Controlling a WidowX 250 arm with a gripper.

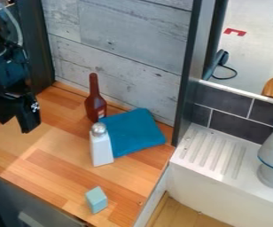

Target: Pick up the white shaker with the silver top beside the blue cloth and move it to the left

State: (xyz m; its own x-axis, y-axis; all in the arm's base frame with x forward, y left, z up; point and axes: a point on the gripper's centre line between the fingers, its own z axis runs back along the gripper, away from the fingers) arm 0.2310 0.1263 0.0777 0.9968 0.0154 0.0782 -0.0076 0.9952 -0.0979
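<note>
Arm (2, 66) upper left | hand (14, 126) pointing down over wooden counter (51, 144) | released, fingertips parted | nearest: brown bottle (95, 106)

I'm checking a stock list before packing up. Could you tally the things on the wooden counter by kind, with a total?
Bottles: 2 (a brown bottle and a white bottle with a silvery cap)
Cloths: 1 (a blue cloth)
Blocks: 1 (a pale blue block)
Total: 4
</note>
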